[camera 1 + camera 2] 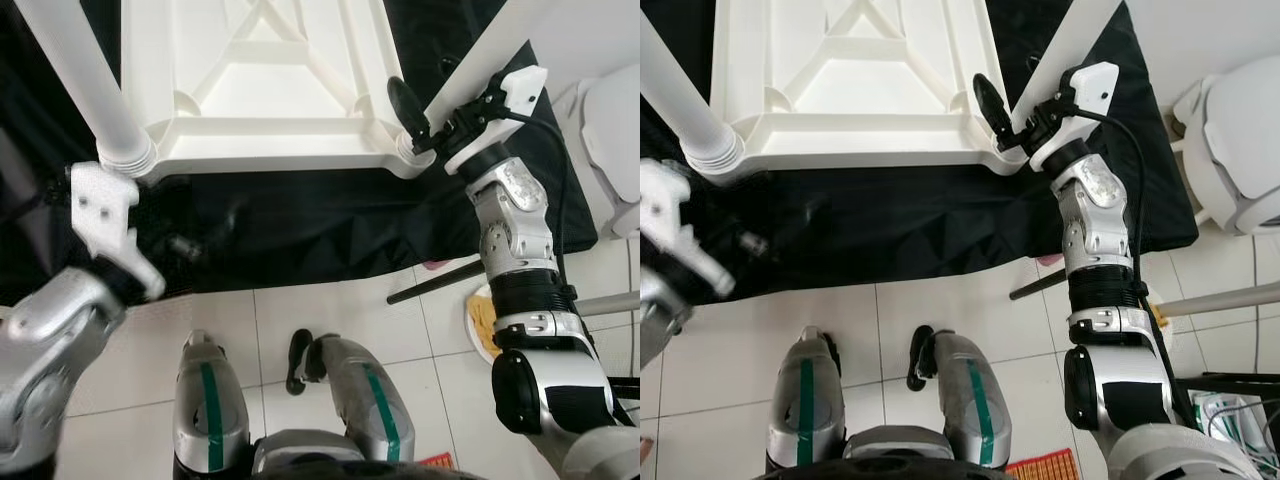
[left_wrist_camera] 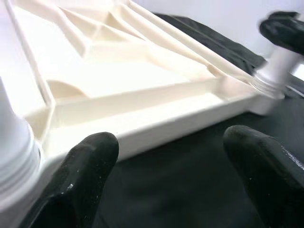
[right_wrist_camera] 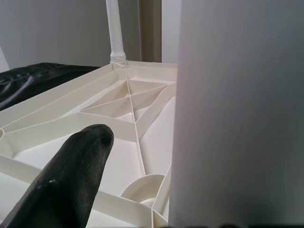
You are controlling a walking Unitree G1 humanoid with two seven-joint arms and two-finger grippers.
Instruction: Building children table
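A white plastic table top [image 1: 280, 135] lies upside down on a black cloth [image 1: 300, 230], ribs facing up. One white leg [image 1: 90, 80] stands in its near left corner socket, another white leg [image 1: 480, 60] in the near right corner, and a third leg [image 3: 114, 33] at a far corner. My right gripper [image 1: 428, 118] is open around the base of the right leg; one black finger [image 3: 71, 185] stands off it, the other is hidden behind the leg. My left gripper [image 2: 171, 161] is open over the cloth, just in front of the table's near edge beside the left leg.
The cloth ends on a white tiled floor [image 1: 330, 310]. A black rod [image 1: 435, 283] and a plate with something yellow [image 1: 480, 322] lie on the tiles at right. A white rounded object [image 1: 612, 130] stands far right. My own legs [image 1: 210, 400] are below.
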